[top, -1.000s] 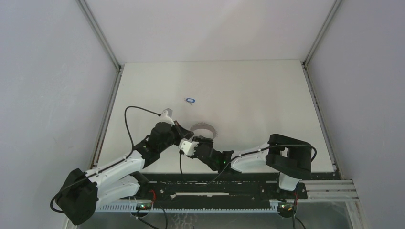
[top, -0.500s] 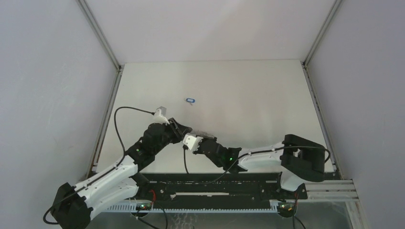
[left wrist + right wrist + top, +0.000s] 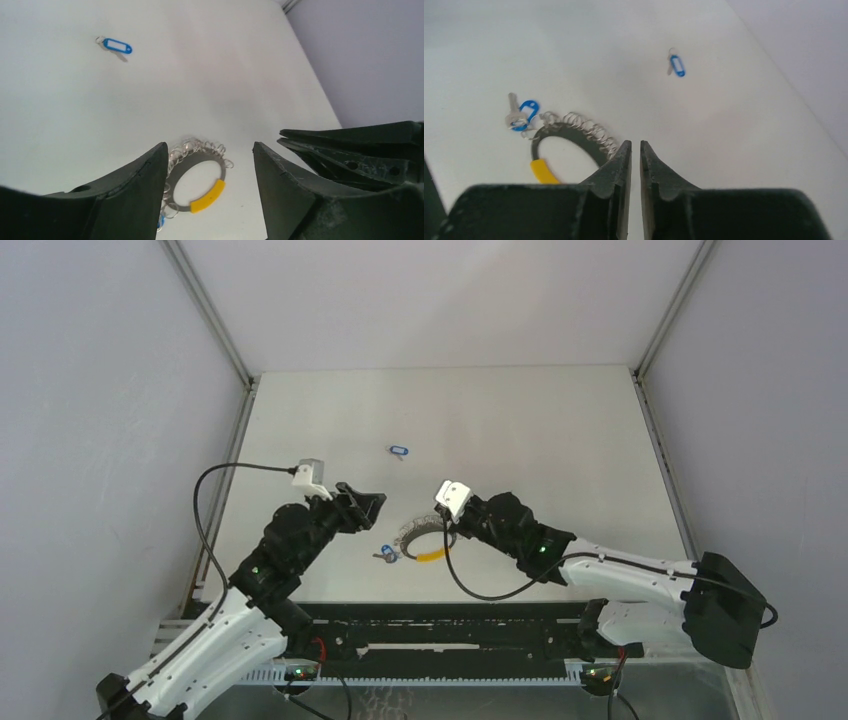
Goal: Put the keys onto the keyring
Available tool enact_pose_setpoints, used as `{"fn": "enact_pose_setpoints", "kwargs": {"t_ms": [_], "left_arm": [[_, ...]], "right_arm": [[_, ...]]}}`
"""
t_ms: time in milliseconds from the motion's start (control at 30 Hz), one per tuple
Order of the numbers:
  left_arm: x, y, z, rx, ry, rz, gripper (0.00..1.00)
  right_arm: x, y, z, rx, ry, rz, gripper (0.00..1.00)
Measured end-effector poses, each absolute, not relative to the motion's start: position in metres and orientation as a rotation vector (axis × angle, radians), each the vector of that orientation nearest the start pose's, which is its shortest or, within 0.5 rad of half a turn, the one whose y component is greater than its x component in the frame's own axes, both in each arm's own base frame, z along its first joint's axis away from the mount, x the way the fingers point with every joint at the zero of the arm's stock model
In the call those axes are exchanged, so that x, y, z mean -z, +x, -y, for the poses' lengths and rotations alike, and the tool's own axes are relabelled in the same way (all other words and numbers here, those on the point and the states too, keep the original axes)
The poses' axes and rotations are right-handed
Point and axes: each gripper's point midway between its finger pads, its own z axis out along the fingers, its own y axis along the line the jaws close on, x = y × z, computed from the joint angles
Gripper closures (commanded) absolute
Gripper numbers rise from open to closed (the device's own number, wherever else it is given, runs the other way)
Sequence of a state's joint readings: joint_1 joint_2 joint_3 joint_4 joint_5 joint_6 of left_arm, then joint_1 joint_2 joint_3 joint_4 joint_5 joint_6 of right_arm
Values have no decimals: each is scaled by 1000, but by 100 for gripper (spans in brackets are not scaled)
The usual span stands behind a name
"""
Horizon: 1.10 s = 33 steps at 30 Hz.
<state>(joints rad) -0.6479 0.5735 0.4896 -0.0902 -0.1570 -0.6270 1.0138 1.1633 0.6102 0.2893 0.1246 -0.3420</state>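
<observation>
Nearest the arm bases, we see the keyring [image 3: 421,538] lying flat on the table [image 3: 560,440], with its yellow section [image 3: 432,556] turned toward us. The near key [image 3: 520,115] touches the ring's fringe of small wire loops on its left side. We judge it is probably on the ring, though we cannot tell from these views whether it is truly threaded or only resting against the loops.

Just beyond the ring, the left gripper [image 3: 210,149] hovers with its jaws wide apart and nothing between them; the ring shows through the gap below. The right gripper [image 3: 632,146] has its jaws pressed almost together. Its tips hover well above the ring, and we see only bare table in the slit, so we judge it grips nothing.

Farther up the table, well apart from the ring and both grippers, the far key [image 3: 399,451] lies alone. We reckon the task is about half done: one key is at the ring, and the other has yet to be fetched and threaded on.

We count one keyring, two keys with blue heads, and two grippers, neither carrying anything.
</observation>
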Motion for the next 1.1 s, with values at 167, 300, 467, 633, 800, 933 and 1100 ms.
{"fn": "enact_pose_setpoints", "kwargs": {"t_ms": [167, 300, 467, 633, 800, 933, 1100], "left_arm": [[-191, 235, 167, 709, -86, -1913, 30], [-151, 238, 170, 648, -75, -2064, 29], [-107, 232, 176, 615, -42, -2246, 32], [-90, 226, 183, 653, -28, -2318, 38], [-64, 217, 189, 692, -32, -2383, 47], [-41, 211, 192, 694, -27, -2467, 49], [-28, 206, 204, 762, -32, -2529, 51]], "right_arm": [[-143, 220, -308, -425, -1194, -1581, 69], [-106, 209, -310, -461, -1280, -1697, 59], [-84, 197, -317, -535, -1321, -1785, 59], [-77, 193, -330, -603, -1328, -1825, 59], [-76, 194, -341, -646, -1324, -1842, 59], [-76, 193, -347, -671, -1322, -1844, 59], [-76, 194, -346, -675, -1309, -1857, 59]]}}
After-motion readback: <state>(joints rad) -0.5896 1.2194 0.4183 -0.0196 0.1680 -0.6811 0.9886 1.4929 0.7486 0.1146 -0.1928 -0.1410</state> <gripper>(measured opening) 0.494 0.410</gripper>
